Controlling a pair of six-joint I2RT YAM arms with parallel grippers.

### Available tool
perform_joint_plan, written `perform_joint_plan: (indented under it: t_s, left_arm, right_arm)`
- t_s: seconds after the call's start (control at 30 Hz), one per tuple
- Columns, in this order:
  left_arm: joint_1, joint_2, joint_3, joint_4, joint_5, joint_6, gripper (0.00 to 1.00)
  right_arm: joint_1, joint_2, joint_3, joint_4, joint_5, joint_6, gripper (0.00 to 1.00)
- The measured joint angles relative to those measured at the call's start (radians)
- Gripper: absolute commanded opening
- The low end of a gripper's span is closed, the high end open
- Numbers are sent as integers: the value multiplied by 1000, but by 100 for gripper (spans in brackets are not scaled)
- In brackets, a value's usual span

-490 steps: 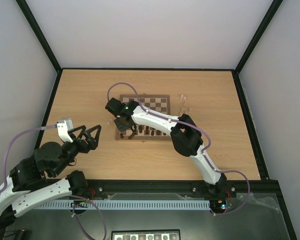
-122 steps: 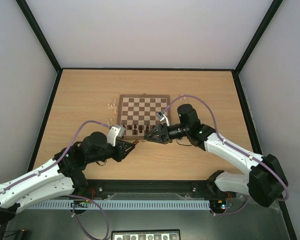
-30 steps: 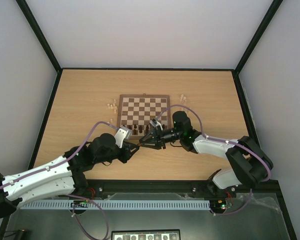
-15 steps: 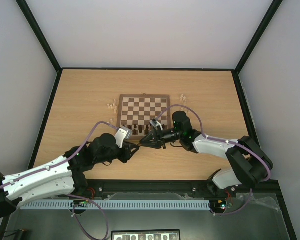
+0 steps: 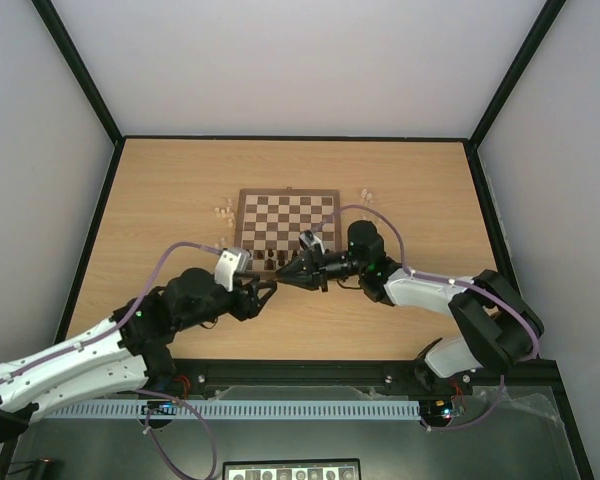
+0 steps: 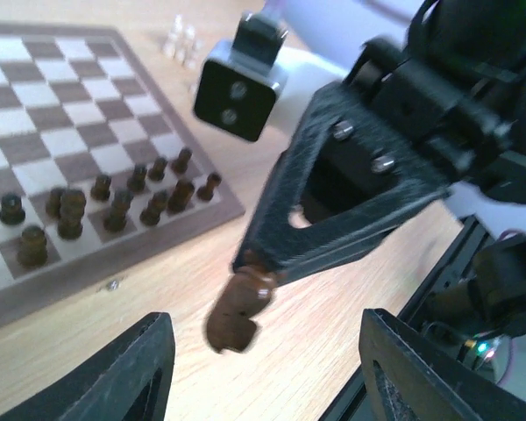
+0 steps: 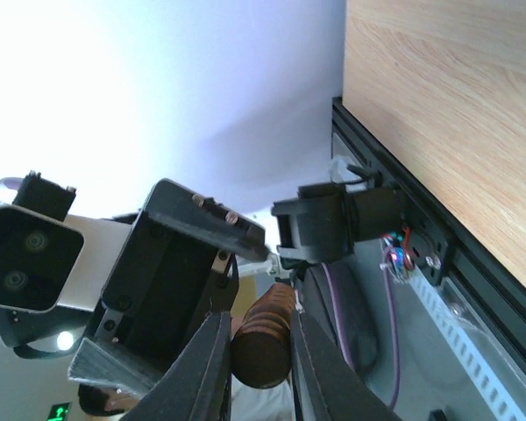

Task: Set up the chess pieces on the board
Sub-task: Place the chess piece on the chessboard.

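The left gripper (image 5: 264, 293) has opened and backed slightly toward the left edge of the tabletop (image 5: 160, 200), releasing the dark chess piece (image 6: 235, 314). The right gripper (image 5: 283, 282), newly closed, now holds it alone.

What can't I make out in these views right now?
- Top view: the dark piece in the right tool is too small, masked by both tools.
- Left wrist: that piece is blurred, type unclear.
- Right wrist: the board is out of frame, left tool in the way.
- Top view: pale pieces too small to count.
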Motion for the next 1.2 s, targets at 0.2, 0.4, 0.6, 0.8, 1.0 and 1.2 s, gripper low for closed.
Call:
perform_joint_plan:
  t_s: [0.2, 0.4, 0.6, 0.8, 1.0, 1.2]
  left_arm:
    - [0, -111, 52, 54, -30, 16, 56]
    - [0, -139, 101, 136, -69, 65, 56]
    - [0, -195, 102, 182, -148, 111, 56]
    - [0, -235, 126, 263, -218, 166, 58]
    - [1, -75, 286, 249, -221, 223, 60]
    - [72, -5, 415, 99, -136, 246, 61]
  right_arm:
    - [-1, 77, 72, 220, 50, 195, 13]
    - [-6, 185, 204, 500, 122, 452, 13]
    - [-6, 204, 244, 649, 194, 585, 13]
    - [-4, 248, 262, 688, 264, 616, 13]
    - [2, 273, 270, 688, 304, 619, 13]
    - [4, 247, 246, 692, 300, 620, 12]
